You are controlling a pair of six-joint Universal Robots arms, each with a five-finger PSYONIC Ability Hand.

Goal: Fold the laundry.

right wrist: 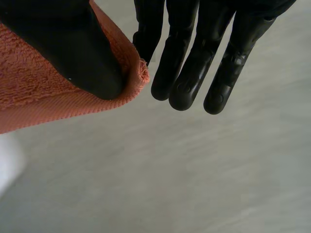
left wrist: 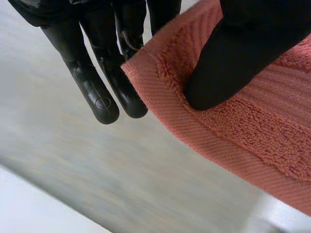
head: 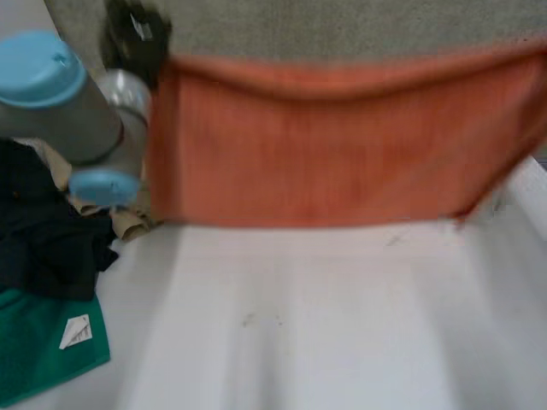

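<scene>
We are looking at a white table (head: 299, 325) that is lying on the near side of the left hand (head: 135, 38), and a few faint specks (head: 248, 320) are showing on its surface. A grey wall (head: 342, 26) is running beyond the table's far edge, level with that hand. Beyond the left hand's fingertips (left wrist: 104, 104) we are seeing this grey wall stretching out, with a strip of the white table showing below it. Beyond the right hand (right wrist: 194, 68) the grey wall is spreading too.
</scene>
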